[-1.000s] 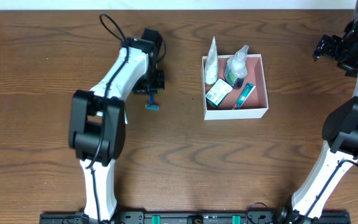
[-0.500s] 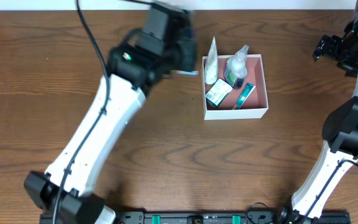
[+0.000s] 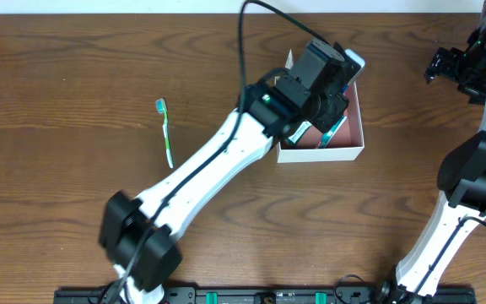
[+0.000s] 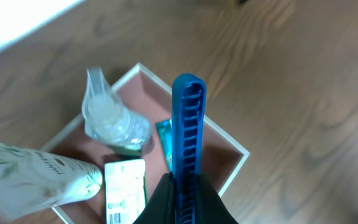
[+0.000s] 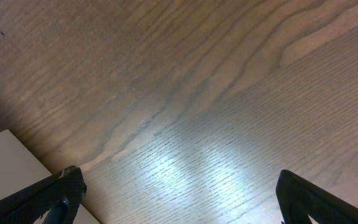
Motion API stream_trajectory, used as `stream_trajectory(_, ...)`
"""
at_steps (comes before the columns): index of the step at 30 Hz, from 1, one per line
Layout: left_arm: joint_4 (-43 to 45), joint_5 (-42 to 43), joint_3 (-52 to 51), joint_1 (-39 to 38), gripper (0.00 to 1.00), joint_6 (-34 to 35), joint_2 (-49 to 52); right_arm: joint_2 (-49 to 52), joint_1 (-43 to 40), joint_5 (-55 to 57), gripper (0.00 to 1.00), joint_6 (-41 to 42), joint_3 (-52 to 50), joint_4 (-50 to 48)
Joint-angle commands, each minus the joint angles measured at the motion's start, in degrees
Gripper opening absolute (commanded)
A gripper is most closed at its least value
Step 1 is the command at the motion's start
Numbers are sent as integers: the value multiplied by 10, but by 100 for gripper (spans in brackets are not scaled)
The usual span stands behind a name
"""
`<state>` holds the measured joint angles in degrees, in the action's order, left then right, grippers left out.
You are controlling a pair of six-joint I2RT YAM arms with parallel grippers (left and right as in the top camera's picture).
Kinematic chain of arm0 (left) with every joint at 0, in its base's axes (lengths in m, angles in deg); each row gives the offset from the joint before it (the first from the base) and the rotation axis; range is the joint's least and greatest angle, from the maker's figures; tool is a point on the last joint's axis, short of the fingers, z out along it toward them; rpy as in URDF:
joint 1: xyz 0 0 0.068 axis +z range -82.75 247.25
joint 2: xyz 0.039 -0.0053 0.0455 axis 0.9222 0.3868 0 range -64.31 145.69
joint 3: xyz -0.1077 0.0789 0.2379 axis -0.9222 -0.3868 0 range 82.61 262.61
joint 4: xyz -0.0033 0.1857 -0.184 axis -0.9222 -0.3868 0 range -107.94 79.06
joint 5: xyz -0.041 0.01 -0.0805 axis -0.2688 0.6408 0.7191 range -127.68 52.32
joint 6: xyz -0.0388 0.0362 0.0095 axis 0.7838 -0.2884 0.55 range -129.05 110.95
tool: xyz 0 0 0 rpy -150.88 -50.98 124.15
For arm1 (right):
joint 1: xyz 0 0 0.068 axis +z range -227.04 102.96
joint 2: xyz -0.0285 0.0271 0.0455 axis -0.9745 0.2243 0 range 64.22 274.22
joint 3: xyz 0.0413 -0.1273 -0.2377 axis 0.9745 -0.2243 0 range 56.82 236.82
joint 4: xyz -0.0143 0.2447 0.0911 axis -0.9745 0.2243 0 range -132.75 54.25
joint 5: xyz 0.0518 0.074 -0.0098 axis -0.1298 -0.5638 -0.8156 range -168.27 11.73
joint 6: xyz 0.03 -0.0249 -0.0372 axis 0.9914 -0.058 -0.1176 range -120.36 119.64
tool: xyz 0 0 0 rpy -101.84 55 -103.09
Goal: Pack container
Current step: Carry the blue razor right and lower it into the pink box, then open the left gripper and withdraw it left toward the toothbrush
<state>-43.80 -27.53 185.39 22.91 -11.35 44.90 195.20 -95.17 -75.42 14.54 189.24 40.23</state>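
The container [image 3: 357, 145] is a square shallow box with white walls and a pink inside, at the back right of centre. It also shows in the left wrist view [image 4: 236, 144]. In it lie a clear bottle [image 4: 114, 121], a white tube [image 4: 30, 177], a white and green packet [image 4: 124, 190] and a teal packet [image 4: 165, 140]. My left gripper [image 4: 184, 186] is shut on a blue ribbed stick [image 4: 187, 124] and holds it above the container's right side. In the overhead view the left gripper [image 3: 332, 74] covers most of the box. My right gripper [image 5: 179, 193] is open and empty over bare table, far right [image 3: 447, 64].
A green toothbrush [image 3: 165, 131] lies on the wood left of centre. The left arm [image 3: 218, 169] stretches diagonally from the front left to the container. A white edge [image 5: 5, 168] shows at the lower left of the right wrist view.
My left arm has swung right from the table's left part to above the container, carrying the blue stick. The green toothbrush now shows on the table. The right arm has not moved.
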Motion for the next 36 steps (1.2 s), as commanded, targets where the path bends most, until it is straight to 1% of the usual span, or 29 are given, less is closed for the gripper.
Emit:
stream_trajectory(1, 7, -19, 1, 3, 7, -18, 36, 0, 1, 6, 99, 7, -1, 0)
stream_trajectory(4, 11, -38, 1, 3, 8, -20, 60, 0, 1, 6, 99, 7, -1, 0)
stream_trajectory(6, 10, -42, 1, 3, 16, -20, 73, 0, 2, 6, 99, 7, -1, 0)
stream_trajectory(11, 11, -42, 1, 3, 17, -20, 80, 0, 1, 6, 99, 7, -1, 0)
stream_trajectory(12, 11, -42, 1, 3, 22, -20, 80, 0, 1, 6, 99, 7, -1, 0)
stream_trajectory(13, 11, -42, 1, 3, 29, -20, 80, 0, 1, 6, 99, 7, -1, 0)
stream_trajectory(15, 11, -42, 1, 3, 32, -20, 80, 0, 2, 6, 99, 7, -1, 0)
stream_trajectory(18, 10, -45, 2, 3, 40, -20, 76, 0, 1, 6, 99, 7, -1, -1)
stream_trajectory(22, -5, -50, 2, 4, 55, -20, 42, 0, 1, 6, 99, 7, -1, 0)
stream_trajectory(23, -11, -54, 2, 5, 60, -20, 29, 0, 1, 6, 99, 7, -1, 0)
stream_trajectory(24, -19, -62, 2, 7, 66, -20, 14, 0, 1, 6, 99, 7, -1, 0)
stream_trajectory(26, -44, -92, 2, 12, 81, -19, -23, 0, 2, 6, 99, 7, -1, 0)
stream_trajectory(28, -81, -143, 2, 21, 94, -17, -60, 0, 2, 6, 99, 7, -1, 0)
stream_trajectory(29, -104, -175, 2, 29, 99, -8, -78, 0, 2, 6, 99, 7, -1, 0)
stream_trajectory(33, -200, -276, 2, 79, 98, 60, -114, 0, 1, 6, 99, 7, -1, 0)
stream_trajectory(36, -248, -293, -1, 142, 98, 120, -111, 0, 1, 6, 99, 7, -1, 0)
